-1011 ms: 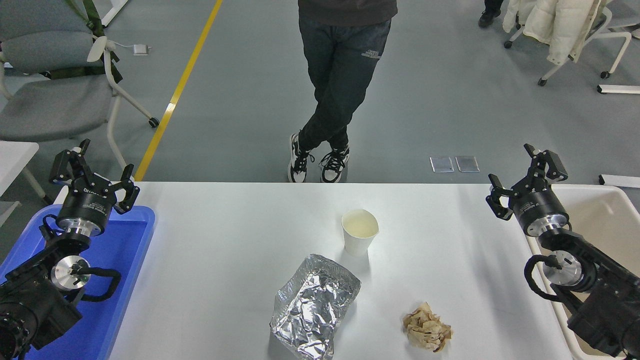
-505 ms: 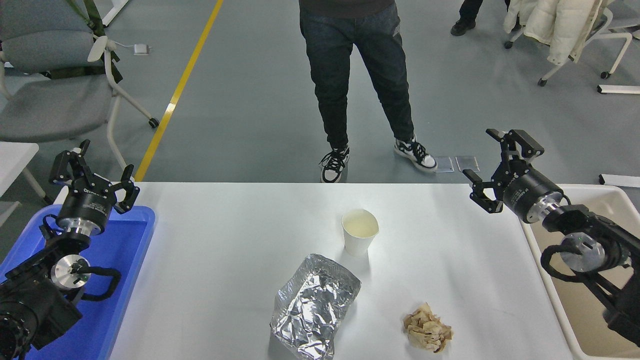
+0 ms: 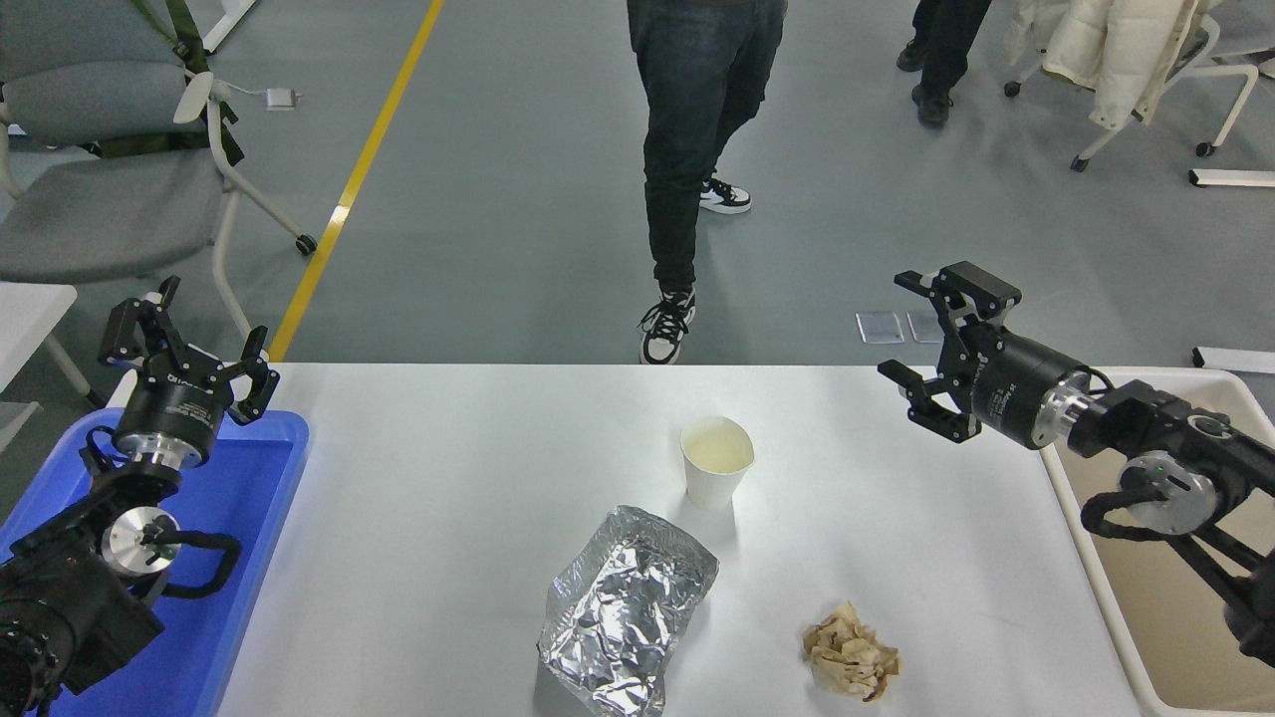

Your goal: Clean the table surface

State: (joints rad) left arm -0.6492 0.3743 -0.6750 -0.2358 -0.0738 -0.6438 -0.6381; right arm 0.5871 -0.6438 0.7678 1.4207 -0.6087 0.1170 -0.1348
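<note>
- The white counter (image 3: 418,518) spans the centre of the view, between a blue tray (image 3: 249,518) at left and a beige bin (image 3: 1146,637) at right.
- On it: a paper cup (image 3: 715,463), a crumpled foil container (image 3: 623,609), a brown paper wad (image 3: 850,659).
- Right pincer (image 3: 921,354): spread, empty, above the counter's far right corner.
- Left pincer (image 3: 189,344): spread, empty, over the tray.

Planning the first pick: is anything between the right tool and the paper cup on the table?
Nothing visible. The right tool, open, hangs over the table's far right part, and only bare tabletop lies between it and the paper cup. The foil tray and crumpled paper lie nearer the camera.
</note>
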